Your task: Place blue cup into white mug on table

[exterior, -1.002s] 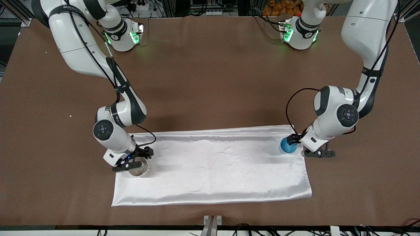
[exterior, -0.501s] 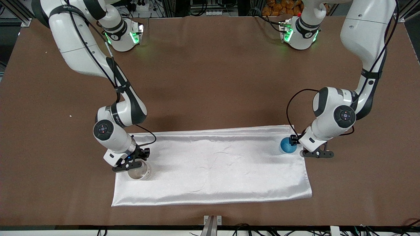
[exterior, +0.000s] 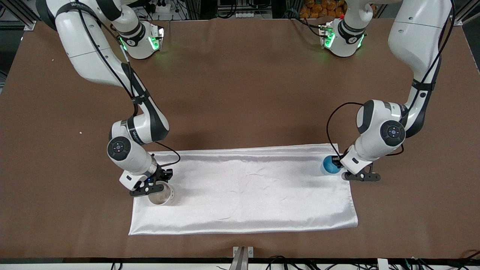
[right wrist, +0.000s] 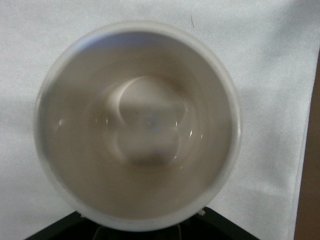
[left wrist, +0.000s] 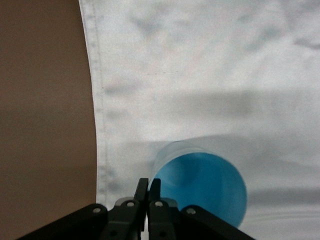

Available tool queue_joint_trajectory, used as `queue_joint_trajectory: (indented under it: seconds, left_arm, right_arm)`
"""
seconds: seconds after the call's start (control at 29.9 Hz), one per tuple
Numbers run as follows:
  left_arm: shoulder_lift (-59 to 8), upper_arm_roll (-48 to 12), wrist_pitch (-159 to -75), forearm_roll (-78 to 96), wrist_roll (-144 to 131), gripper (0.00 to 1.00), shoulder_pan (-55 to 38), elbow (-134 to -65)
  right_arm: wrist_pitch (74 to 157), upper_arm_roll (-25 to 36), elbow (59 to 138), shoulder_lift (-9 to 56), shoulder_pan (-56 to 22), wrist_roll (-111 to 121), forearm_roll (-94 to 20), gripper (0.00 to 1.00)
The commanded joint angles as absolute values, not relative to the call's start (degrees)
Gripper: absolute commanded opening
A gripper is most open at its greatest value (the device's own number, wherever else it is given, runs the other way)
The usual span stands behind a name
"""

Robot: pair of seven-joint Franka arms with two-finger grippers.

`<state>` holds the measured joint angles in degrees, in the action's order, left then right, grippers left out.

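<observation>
The blue cup [exterior: 329,164] is at the white cloth's corner toward the left arm's end of the table. My left gripper [exterior: 335,165] is shut on its rim; in the left wrist view the two fingertips [left wrist: 142,186] pinch the cup wall [left wrist: 205,190], one inside and one outside. The white mug [exterior: 162,194] is at the cloth's corner toward the right arm's end, mouth up and empty. My right gripper [exterior: 153,185] holds it by the handle. In the right wrist view the mug [right wrist: 137,125] fills the picture and hides the grip and the handle.
The shiny white cloth [exterior: 243,187] lies lengthwise on the brown table [exterior: 240,93] between the two grippers, with a long stretch of it between cup and mug. Both arms' bases stand along the edge farthest from the front camera.
The left gripper has come down slightly and closed on the blue cup. The right gripper and the mug have shifted a little, and the cloth's corner by the mug has moved slightly.
</observation>
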<state>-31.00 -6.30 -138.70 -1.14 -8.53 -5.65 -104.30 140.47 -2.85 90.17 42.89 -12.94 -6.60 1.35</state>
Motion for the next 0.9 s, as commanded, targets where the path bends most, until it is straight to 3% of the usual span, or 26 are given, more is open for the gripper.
queue_joint_trajectory:
  seconds: [0.0, 0.53, 0.87]
  left_arm:
    - [-31.29, -5.89, -139.31, -2.9, -9.67, 0.0, -5.63, -104.15]
    - [-28.3, -5.8, -138.34, -2.99, -8.96, 0.0, -5.45, -103.27]
    - [-26.9, -5.8, -133.08, -2.99, -8.96, 0.0, -5.71, -100.64]
  right_arm:
    - [137.46, -3.87, 92.02, 39.12, -13.44, -11.33, 1.67, 0.0]
    - [139.48, -3.95, 113.19, 22.95, -18.1, -14.5, 1.67, 0.0]
    - [142.91, -3.87, 119.36, 19.42, -25.39, -27.23, 1.67, 0.0]
